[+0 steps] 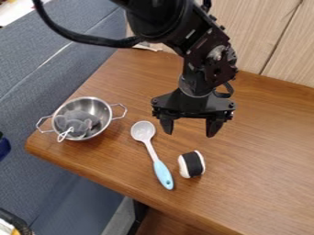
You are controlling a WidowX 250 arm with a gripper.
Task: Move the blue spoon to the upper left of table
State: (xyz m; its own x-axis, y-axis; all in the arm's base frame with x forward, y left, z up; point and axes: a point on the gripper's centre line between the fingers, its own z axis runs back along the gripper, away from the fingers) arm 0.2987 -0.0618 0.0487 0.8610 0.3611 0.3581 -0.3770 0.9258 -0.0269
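The spoon (164, 174) lies on the wooden desk (264, 160), in the left part of it, near the front edge. Its bowl is whitish and round and points toward the back of the desk; the thin pale neck goes down and a little to the right, and it ends in a light blue handle, which comes close to the front edge. The gripper (189, 134) hangs over the desk, to the right of the spoon's bowl, with its fingers pointing down. The fingers are spread — one is at the left, nearer to the spoon, and the other is at the right, with a wide gap between them. The black arm (184, 27) enters from the top edge, and a thick black cable (73, 36) makes a curve from the upper left to it. To the left of the spoon, near the left corner of the desk, stands a metal pot (101, 109) with two wire handles; inside it is a soft grey thing (75, 123) with a white loop. Just to the right of the blue handle is a small roll (193, 164), white at its ends and black around the middle. Behind the desk there is a wall (257, 32) of light wood, and along its left side is blue-grey fabric (36, 59).
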